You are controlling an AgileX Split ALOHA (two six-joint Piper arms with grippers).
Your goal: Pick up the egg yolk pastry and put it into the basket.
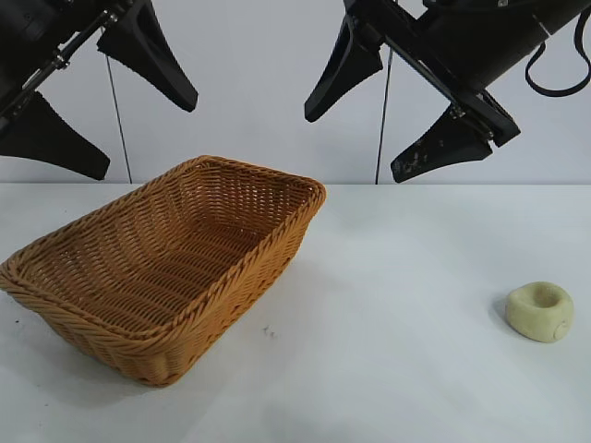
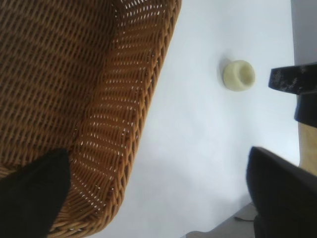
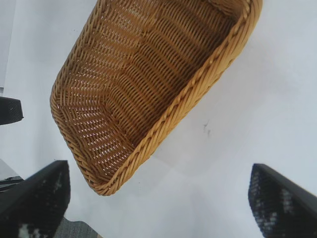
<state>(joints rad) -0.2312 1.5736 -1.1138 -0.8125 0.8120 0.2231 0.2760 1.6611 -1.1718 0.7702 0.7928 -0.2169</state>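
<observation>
- Nearest you in the exterior view lies the table (image 1: 397, 277): a smooth, matte white surface, with a few tiny dark specks just off the basket's near corner.
- On the table's left side you have the basket (image 1: 166, 258), a large rectangular tray of golden-brown wicker. Its sides slope outward, the weave runs in tight horizontal rows, and a thick braided rim rings the top. It sits skewed, one short end toward the camera, and nothing lies inside it.
- On the table's right side, well apart from the basket, you will find the egg yolk pastry (image 1: 540, 312): a small, pale cream-yellow puck, rounded at the edges, matte, with a dimple sunk into its top. It rests on the bare table and nothing touches it.
- Farther back and above, your left gripper (image 1: 106, 101) hangs over the basket's far left end, with its smooth black, fin-shaped fingers spread wide and nothing between them.
- Your right gripper (image 1: 392, 106) hangs over the table beyond the basket's far right corner, jaws likewise wide apart and empty. One of its fingers (image 1: 434, 148) carries pale scuffs on the black surface.
- Behind everything stands a plain white wall (image 1: 259, 83), flat, with two thin dark lines running down it.
</observation>
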